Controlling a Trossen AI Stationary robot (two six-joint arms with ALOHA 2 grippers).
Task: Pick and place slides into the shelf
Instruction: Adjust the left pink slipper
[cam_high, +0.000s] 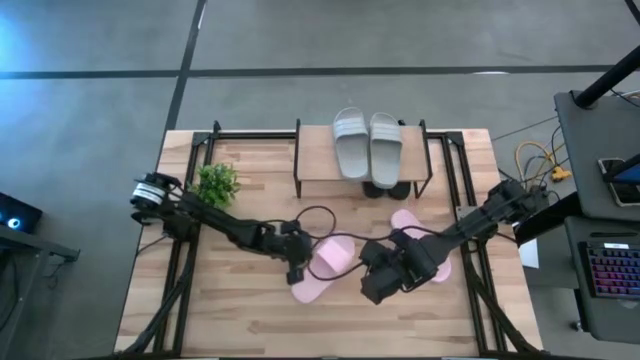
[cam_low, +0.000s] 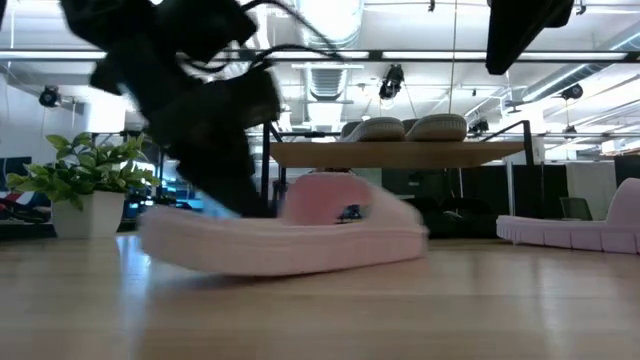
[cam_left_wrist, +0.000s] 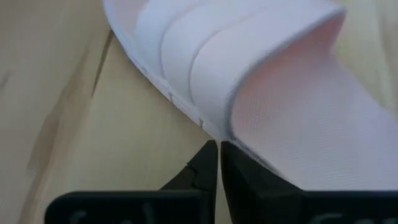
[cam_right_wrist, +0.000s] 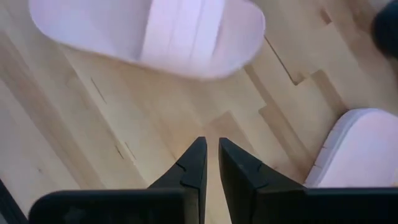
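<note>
One pale pink slide (cam_high: 322, 266) lay on the wooden table (cam_high: 240, 330) near its middle, long axis running diagonally from near-left to far-right, its wide ribbed strap (cam_left_wrist: 205, 50) arching over a smooth foam sole. The left gripper (cam_high: 297, 268) sat at that slide's left edge, its dark fingers (cam_left_wrist: 208, 168) pressed together with the tips against the sole's rim; whether they pinched any of it could not be told. A second pale pink slide (cam_high: 420, 245) lay to the right, mostly covered by the right arm, its rounded far end pointing toward the shelf (cam_high: 315, 160). The right gripper (cam_high: 378, 280) hovered over bare planks between the two pink slides, its fingers (cam_right_wrist: 198, 165) drawn narrow with a thin gap and nothing between them.

On the shelf's light plank top, at the table's far side, a pair of light grey slides (cam_high: 367, 143) lay side by side, long axes running near to far. Dark slides (cam_high: 385, 188) showed beneath it. A small green plant (cam_high: 216, 182) stood at far left.
</note>
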